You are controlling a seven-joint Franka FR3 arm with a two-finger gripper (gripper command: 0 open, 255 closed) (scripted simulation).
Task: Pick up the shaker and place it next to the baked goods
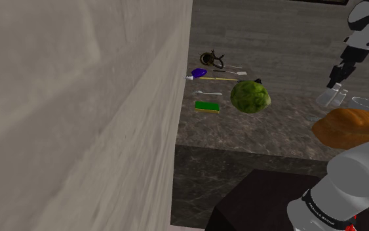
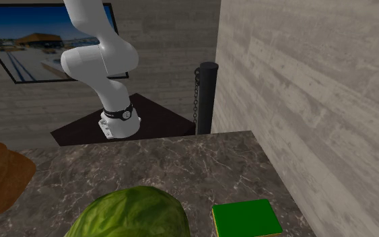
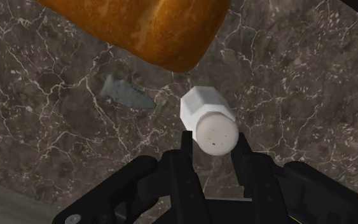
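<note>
A white shaker [image 3: 208, 113] with a speckled round cap sits clasped between my black fingers [image 3: 187, 153], and my gripper [image 3: 215, 145] is shut on it. A flat grey object lies on the dark marble counter [image 3: 298, 76] off to one side. A golden-brown bread loaf [image 3: 145, 28] lies just beyond the shaker. In the shoulder view my gripper [image 1: 336, 80] hangs over the pale shaker [image 1: 331, 98], right behind the loaf [image 1: 352, 127] at that view's right.
A green leafy head [image 1: 250, 96] sits mid-counter, with a green sponge [image 1: 207, 105] and several small utensils [image 1: 210, 74] near the grey wall [image 1: 78, 118]. A clear bowl [image 1: 366, 103] stands behind the loaf. The counter edge [image 1: 242, 147] runs in front of the stand.
</note>
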